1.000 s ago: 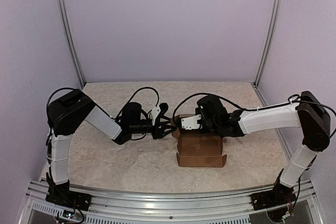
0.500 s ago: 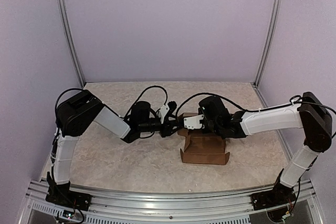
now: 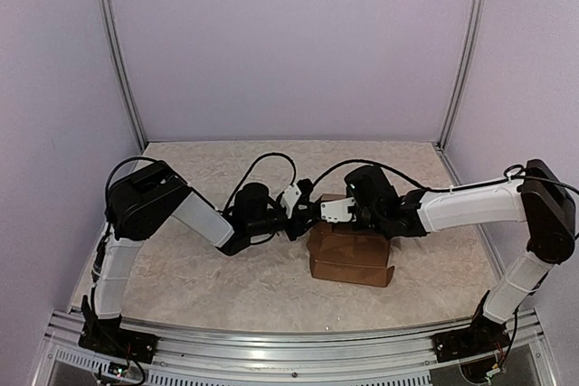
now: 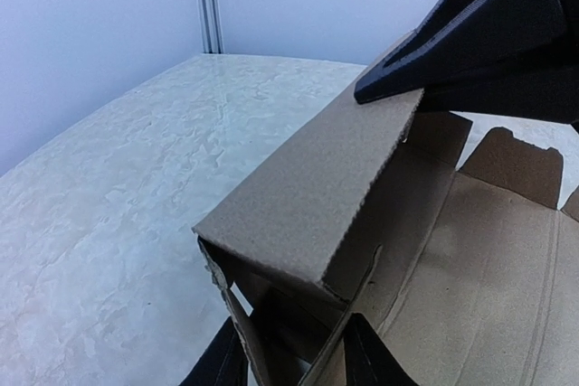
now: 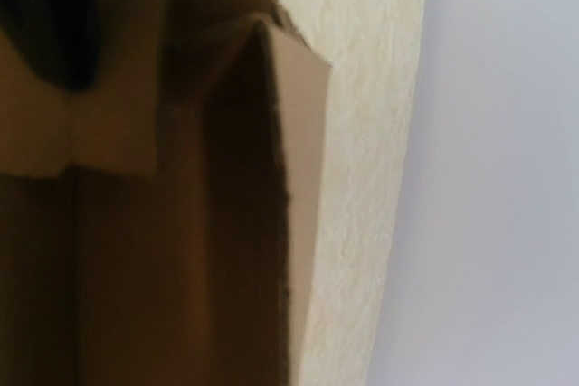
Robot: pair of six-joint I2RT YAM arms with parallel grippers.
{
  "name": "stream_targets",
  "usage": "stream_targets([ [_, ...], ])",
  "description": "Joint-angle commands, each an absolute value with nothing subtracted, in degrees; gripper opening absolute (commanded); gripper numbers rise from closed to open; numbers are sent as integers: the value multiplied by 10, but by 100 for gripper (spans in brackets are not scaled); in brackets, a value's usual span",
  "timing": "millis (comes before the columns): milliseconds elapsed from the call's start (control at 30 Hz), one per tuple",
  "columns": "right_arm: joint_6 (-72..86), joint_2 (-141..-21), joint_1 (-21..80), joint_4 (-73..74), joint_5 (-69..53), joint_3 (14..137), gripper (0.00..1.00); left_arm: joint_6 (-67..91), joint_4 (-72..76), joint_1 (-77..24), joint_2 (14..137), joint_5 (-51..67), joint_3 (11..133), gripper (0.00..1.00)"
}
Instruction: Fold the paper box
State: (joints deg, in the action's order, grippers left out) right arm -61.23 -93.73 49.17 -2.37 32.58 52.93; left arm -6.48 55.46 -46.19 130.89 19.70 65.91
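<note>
Cardboard wall may buckle
My left pincer [image 4: 294, 363] stands apart astride the paper box [image 3: 348, 255] flap; right pincer [image 3: 323, 213], grip unreadable, presses its panel and may crush it

Paper box [image 4: 308, 196] half-raised, left pincer [image 4: 294, 363] astride its near wall — black finger [image 4: 470, 15] on top flap

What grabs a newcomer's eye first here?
A half-folded brown box sits in the middle of the table, with the left end effector and right end effector meeting at its far left corner. In the left wrist view, the left one's fingers straddle a box wall, while a black finger of the right one sits at the edge of a folded-over flap.
</note>
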Motion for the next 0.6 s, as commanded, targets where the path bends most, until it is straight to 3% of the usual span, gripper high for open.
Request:
stream_targets([
  [0, -589, -923, 507, 30, 251, 539, 3, -59, 596, -468, 1299, 163, 637, 33],
  [167, -528, -929, 504, 128, 199, 593, 7, -52, 607, -472, 1301, 150, 635, 32],
  [300, -497, -933, 502, 176, 179, 612, 20, -50, 619, -473, 1298, 150, 626, 34],
  [567, -452, -926, 477, 221, 135, 650, 20, -52, 618, -475, 1297, 155, 623, 34],
])
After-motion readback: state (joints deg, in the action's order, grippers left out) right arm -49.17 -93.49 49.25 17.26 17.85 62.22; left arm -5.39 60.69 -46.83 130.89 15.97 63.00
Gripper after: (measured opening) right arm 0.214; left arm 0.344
